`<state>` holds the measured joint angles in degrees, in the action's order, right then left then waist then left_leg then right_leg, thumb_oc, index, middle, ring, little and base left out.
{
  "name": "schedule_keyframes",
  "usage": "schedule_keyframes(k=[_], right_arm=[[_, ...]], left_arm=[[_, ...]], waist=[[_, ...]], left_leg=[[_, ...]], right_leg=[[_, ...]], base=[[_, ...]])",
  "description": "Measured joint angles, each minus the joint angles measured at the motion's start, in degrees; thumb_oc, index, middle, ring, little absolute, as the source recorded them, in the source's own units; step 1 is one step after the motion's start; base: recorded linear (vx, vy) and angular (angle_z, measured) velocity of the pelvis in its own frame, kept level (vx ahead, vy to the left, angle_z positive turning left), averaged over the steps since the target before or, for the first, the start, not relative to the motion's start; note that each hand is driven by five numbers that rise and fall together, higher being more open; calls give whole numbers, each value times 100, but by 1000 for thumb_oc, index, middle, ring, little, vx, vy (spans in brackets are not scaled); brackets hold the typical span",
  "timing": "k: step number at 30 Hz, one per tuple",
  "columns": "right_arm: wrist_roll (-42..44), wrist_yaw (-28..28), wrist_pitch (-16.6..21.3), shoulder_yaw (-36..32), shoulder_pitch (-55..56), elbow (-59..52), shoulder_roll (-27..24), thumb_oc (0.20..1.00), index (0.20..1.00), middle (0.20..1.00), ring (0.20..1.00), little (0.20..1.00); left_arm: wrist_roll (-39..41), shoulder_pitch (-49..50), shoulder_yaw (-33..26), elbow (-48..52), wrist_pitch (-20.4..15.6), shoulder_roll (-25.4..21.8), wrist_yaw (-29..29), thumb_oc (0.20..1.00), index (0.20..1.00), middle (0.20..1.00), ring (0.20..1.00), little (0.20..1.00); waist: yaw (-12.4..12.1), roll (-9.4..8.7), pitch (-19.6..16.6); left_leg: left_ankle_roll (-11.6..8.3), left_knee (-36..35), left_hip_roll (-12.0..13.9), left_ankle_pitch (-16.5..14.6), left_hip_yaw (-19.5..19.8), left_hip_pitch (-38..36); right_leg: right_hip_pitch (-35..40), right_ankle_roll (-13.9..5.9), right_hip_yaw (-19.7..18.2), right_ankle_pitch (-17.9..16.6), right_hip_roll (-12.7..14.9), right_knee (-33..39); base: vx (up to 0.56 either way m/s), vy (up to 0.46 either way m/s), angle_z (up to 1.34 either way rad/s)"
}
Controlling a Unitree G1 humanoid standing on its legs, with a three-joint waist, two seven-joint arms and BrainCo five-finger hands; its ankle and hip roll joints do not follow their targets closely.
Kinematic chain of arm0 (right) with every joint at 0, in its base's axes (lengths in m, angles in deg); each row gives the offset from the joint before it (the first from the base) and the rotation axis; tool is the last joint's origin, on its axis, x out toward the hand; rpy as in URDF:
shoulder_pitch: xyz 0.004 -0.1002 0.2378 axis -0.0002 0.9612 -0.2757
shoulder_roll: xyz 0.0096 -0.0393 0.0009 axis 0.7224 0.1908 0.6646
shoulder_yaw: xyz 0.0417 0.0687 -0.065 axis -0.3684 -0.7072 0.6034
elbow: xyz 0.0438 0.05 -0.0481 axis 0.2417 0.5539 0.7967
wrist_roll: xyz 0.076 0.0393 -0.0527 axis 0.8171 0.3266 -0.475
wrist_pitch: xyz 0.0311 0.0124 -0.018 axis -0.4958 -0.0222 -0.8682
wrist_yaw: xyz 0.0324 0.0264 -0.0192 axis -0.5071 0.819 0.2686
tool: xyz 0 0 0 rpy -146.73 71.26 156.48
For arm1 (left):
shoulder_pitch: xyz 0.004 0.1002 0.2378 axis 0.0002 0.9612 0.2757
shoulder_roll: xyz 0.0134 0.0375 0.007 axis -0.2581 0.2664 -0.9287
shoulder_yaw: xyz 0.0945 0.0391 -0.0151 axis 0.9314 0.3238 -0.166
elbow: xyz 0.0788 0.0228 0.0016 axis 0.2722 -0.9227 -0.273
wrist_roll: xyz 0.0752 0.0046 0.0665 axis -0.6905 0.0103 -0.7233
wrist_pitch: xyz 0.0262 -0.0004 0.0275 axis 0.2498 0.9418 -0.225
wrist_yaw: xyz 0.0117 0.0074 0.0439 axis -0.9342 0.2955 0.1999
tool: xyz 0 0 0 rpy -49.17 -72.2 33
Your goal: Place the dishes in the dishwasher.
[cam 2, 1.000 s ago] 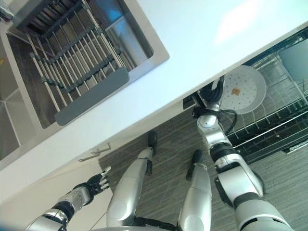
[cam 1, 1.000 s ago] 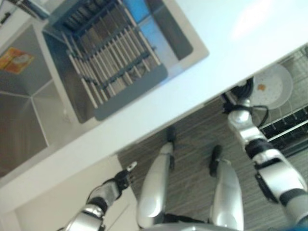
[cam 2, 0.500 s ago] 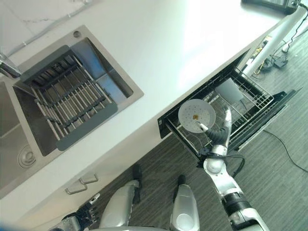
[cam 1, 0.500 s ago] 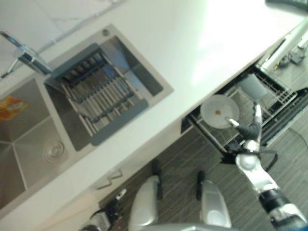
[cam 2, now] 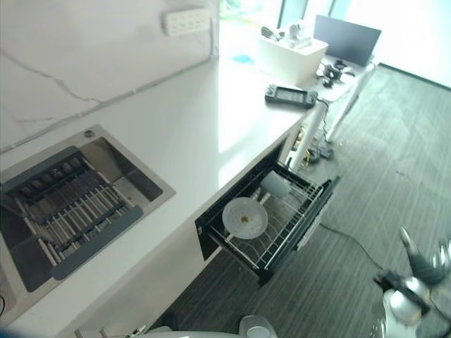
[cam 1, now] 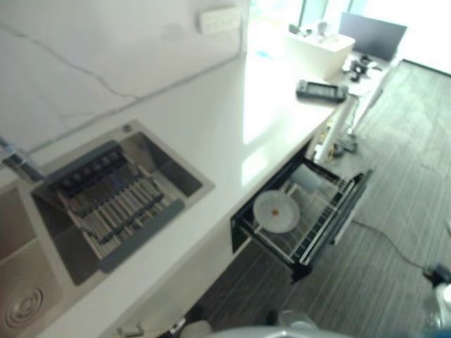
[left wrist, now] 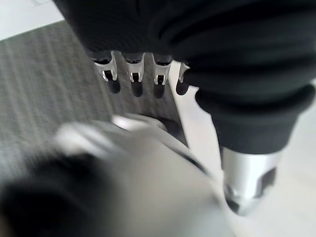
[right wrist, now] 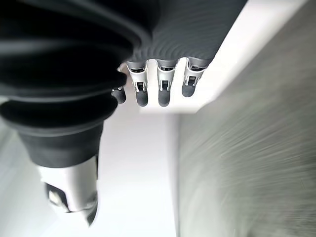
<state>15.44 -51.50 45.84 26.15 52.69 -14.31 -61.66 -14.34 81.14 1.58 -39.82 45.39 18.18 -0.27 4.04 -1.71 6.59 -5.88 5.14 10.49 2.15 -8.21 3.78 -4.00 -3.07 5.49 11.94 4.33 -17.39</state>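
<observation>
At the far left a steel sink [cam 2: 144,184] is set into the white counter [cam 2: 211,113], and a grey-framed drying rack [cam 2: 70,211] of metal bars lies across its basin. A white power strip [cam 2: 187,21] sits on the marbled wall behind the counter. Further right, below the counter's edge, the dishwasher rack [cam 2: 282,229] stands pulled out over the dark striped floor [cam 2: 366,183]. A round white plate [cam 2: 244,216] with a small brownish spot at its middle rests in the rack's wire basket, leaning toward the counter side, and a pale bowl-like dish [cam 2: 275,185] sits just behind it in the same rack. On the counter above lie a dark handheld device [cam 2: 289,96] and, behind it, a white box [cam 2: 292,53]. The left hand [left wrist: 143,79] shows its fingers straight and side by side, holding nothing. At the lower right, well apart from the rack, the right hand [cam 2: 423,264] hangs over the floor with fingers extended and spread, empty.
</observation>
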Motion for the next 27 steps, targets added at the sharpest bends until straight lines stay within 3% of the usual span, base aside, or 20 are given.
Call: schedule_keyframes(k=[2, 4, 6, 8, 10, 11, 12, 13, 15, 16, 17, 18, 22, 27], right_arm=[[1184, -378, 202, -307, -222, 795, 33, 1000, 1000, 1000, 1000, 1000], [1841, -536, 211, -358, -451, 1250, -122, 1000, 1000, 1000, 1000, 1000], [2110, -912, 52, 189, -1341, 2042, -574, 1000, 1000, 1000, 1000, 1000], [2612, -1291, -194, 688, -2164, 2498, -522, 1000, 1000, 1000, 1000, 1000], [2995, -1525, -509, 1479, -3146, 2626, -506, 1000, 1000, 1000, 1000, 1000], [2990, -1429, -372, 1605, -3612, 2630, -567, 1000, 1000, 1000, 1000, 1000], [2997, -1406, -517, 1630, -4009, 2615, -757, 1000, 1000, 1000, 1000, 1000], [2990, -1572, -740, 1654, -4304, 2454, -904, 1000, 1000, 1000, 1000, 1000], [2956, -1859, -1134, 1710, -4551, 2408, -1043, 1000, 1000, 1000, 1000, 1000], [2937, -1907, -1334, 1871, -4778, 2408, -1004, 1000, 1000, 1000, 1000, 1000], [2921, -1950, -1502, 1909, -4830, 2411, -952, 1000, 1000, 1000, 1000, 1000], [2898, -2013, -1589, 1972, -4886, 2396, -944, 1000, 1000, 1000, 1000, 1000], [2710, -2127, -1709, 2182, -4955, 2265, -992, 1000, 1000, 1000, 1000, 1000], [2475, -2189, -1823, 2299, -4905, 1987, -1037, 1000, 1000, 1000, 1000, 1000]], left_arm=[[-45, -10, 326, -319, -17, -72, 19, 1000, 1000, 1000, 1000, 1000], [-48, -40, 706, -382, -15, -128, 23, 1000, 1000, 1000, 1000, 1000], [-64, -304, 892, -598, -137, -155, 6, 1000, 1000, 1000, 1000, 1000], [-39, -478, 1002, -611, -132, -147, 6, 1000, 1000, 1000, 1000, 1000], [58, -929, 1354, -474, -127, -173, 34, 1000, 1000, 1000, 1000, 1000], [76, -1199, 1374, -371, -124, -172, 43, 1000, 1000, 1000, 1000, 1000], [250, -1483, 1435, -300, -86, -220, 98, 1000, 1000, 1000, 1000, 1000], [269, -1758, 1455, -302, -30, -234, 137, 1000, 1000, 1000, 1000, 1000], [466, -2127, 1437, -286, 31, -236, 216, 1000, 1000, 1000, 1000, 1000], [466, -2272, 1432, -149, 39, -262, 272, 1000, 1000, 1000, 1000, 1000], [469, -2273, 1360, 11, 33, -306, 321, 1000, 1000, 1000, 1000, 1000], [473, -2266, 1331, 96, 33, -297, 352, 1000, 1000, 1000, 1000, 1000], [476, -2186, 1328, 30, 111, -299, 474, 1000, 1000, 1000, 1000, 1000], [463, -2196, 1312, 298, 124, -311, 543, 1000, 1000, 1000, 1000, 1000]], waist=[[-57, 165, -23], [-99, 323, 4], [-461, 499, 49], [-825, 551, 282], [-996, 637, 883], [-1092, 702, 1187], [-1130, 755, 1579], [-1109, 767, 1923], [-1080, 786, 2202], [-1152, 799, 2323], [-1126, 758, 2355], [-1137, 800, 2422], [-1161, 743, 2456], [-1241, 711, 2470]], left_leg=[[-22, 245, 18, -94, 29, 122], [-66, 502, 9, -144, 168, 245], [-60, 889, -73, -220, 342, 563], [-64, 1196, -129, -367, 516, 943], [-191, 1798, -171, -144, 870, 1721], [-248, 1844, -167, 1, 967, 2033], [-254, 1983, -189, 44, 1117, 2315], [-191, 2207, -233, -103, 1232, 2553], [38, 2923, -545, -572, 1054, 2877], [112, 2941, -692, -642, 1203, 2947], [93, 3013, -692, -630, 1150, 3048], [58, 2963, -700, -604, 1129, 3073], [20, 2604, -748, -526, 1352, 3190], [30, 2142, -749, -129, 1495, 3082]], right_leg=[[-68, 18, 13, 128, 8, -274], [-51, 98, 97, 210, 38, -393], [-377, 103, 180, 401, 161, -903], [-781, 180, 364, 637, 258, -1552], [-1545, 287, 498, 760, 314, -2390], [-1893, 363, 501, 765, 314, -2645], [-2211, 497, 560, 810, 313, -2947], [-2470, 625, 553, 885, 354, -3163], [-2670, 631, 647, 810, 436, -3172], [-2805, 598, 621, 729, 316, -3211], [-2714, 663, 479, 958, 331, -3404], [-2743, 635, 544, 961, 325, -3349], [-2859, 674, 694, 800, 264, -3043], [-2732, 608, 786, 560, 175, -2615]], base=[[145, -74, 12], [102, -45, 26], [36, -87, 40], [-198, -123, 44], [-325, -75, 48], [-221, -47, 39], [-181, -37, 13], [-131, -16, 8], [-117, 0, 2], [-88, 4, 1], [-66, 4, 1], [-60, -3, 20], [-17, -15, 12], [58, -33, 0]])
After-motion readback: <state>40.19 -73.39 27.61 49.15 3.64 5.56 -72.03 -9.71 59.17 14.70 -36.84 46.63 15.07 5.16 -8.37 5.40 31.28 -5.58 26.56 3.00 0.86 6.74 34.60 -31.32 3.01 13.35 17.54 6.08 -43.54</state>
